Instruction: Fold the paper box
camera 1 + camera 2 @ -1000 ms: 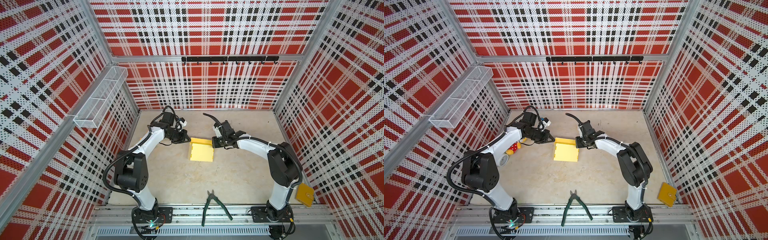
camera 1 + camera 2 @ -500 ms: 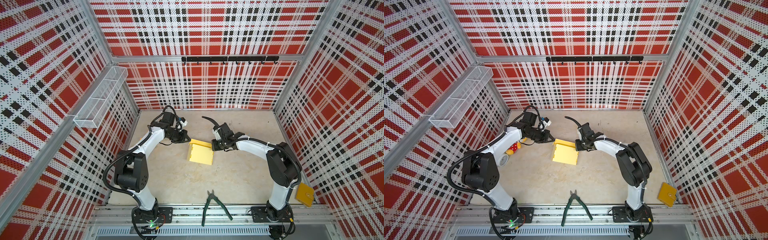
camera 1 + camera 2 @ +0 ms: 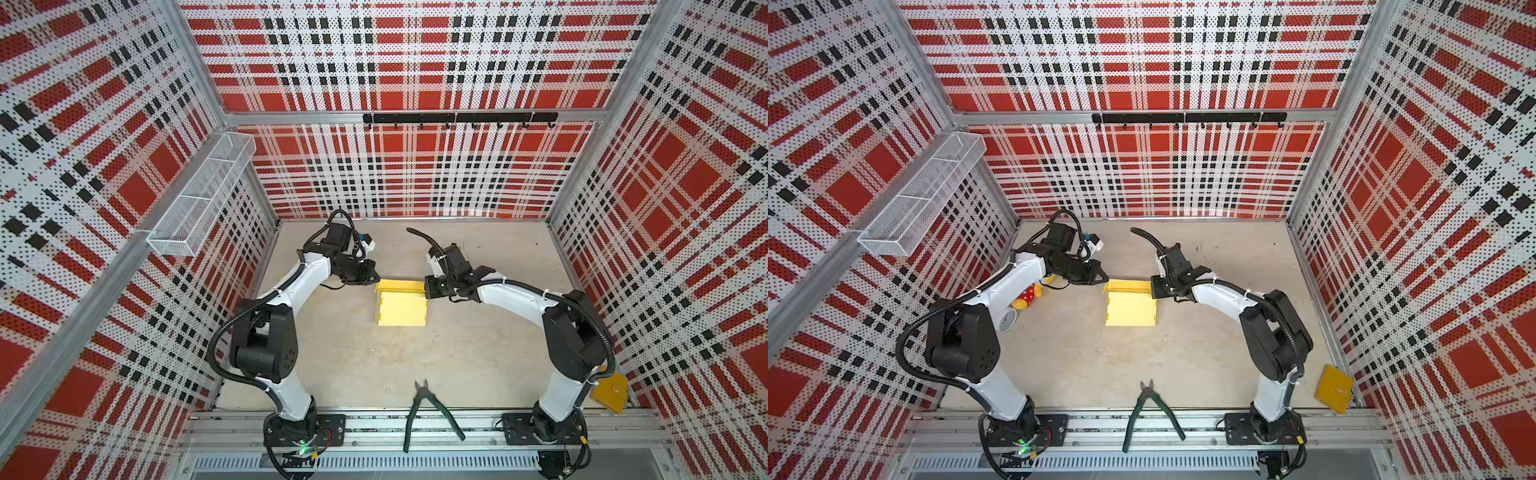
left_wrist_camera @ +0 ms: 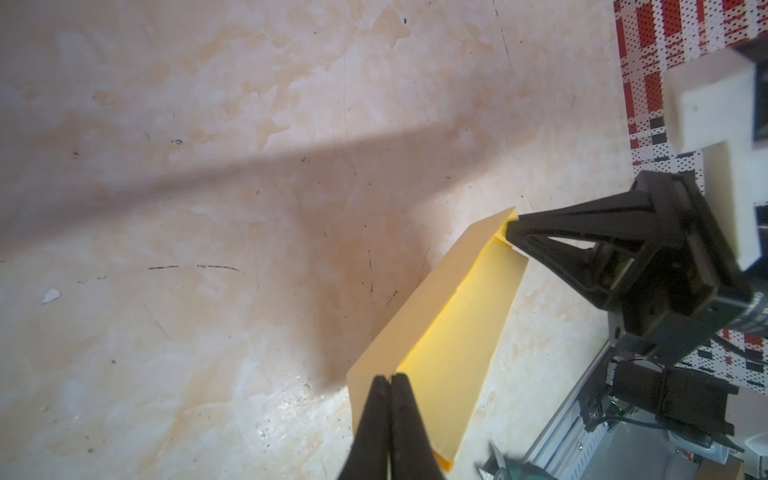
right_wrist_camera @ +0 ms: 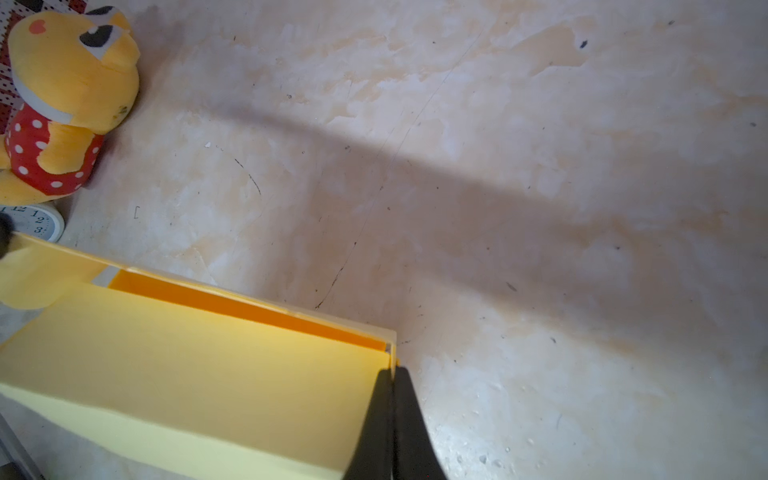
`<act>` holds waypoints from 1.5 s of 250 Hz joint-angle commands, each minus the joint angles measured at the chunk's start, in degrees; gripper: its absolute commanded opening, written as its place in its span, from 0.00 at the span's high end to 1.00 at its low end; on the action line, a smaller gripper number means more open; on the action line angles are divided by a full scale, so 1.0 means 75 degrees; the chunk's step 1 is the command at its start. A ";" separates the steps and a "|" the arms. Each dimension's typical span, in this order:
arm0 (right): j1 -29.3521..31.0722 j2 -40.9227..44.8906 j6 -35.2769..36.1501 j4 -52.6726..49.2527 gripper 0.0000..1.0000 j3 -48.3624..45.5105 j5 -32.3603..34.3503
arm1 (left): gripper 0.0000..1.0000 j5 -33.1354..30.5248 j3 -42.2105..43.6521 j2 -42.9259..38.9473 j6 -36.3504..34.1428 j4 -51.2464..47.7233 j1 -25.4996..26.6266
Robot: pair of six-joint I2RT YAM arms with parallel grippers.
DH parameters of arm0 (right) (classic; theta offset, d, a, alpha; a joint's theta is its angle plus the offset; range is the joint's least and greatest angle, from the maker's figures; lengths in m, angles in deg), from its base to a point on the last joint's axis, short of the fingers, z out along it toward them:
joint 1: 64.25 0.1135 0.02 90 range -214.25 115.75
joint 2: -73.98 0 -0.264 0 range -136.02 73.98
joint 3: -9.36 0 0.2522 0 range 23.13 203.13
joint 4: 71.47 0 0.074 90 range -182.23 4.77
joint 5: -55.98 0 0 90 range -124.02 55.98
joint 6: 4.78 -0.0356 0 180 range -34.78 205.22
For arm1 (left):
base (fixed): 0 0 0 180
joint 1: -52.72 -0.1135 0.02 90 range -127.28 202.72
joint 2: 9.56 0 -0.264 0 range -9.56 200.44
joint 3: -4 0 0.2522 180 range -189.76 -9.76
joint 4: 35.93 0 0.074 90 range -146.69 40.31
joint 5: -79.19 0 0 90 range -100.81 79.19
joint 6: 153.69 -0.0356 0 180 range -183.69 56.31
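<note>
the paper box is held above the desk, back wall upright. left pincer and right pincer, both closed, touch its rear corners. only the right wrist view shows the clock's numerals, beside the plush toy.

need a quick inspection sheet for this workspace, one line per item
surface: beige table, scuffed and stained
job's things: paper box held above mid-table, partly folded, far wall raised
clutter: pliers at front rail; mustard wallet front right; plush toy and clock by the left arm
hands: left hand and right hand both shut, each seemingly pinching a far corner of the box
cables: black cables along both arms, no snag seen
surroundings: plaid perforated walls; wire basket on the left; hook rail at back
</note>
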 commanded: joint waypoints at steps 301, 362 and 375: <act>0.1246 0.1753 0.0732 0.2831 1.00 -0.2282 0.2722 | 0.41 -0.0593 0.0213 -0.1338 -0.2603 -0.1039 0.0418; 0.1648 0.1813 0.0883 0.3152 1.00 -0.2567 0.3274 | 0.43 -0.0843 0.0761 -0.1602 -0.2475 -0.1156 0.0581; 0.1724 0.1853 0.0882 0.3270 1.00 -0.2666 0.3382 | 0.43 -0.0916 0.0878 -0.1658 -0.2466 -0.1156 0.0581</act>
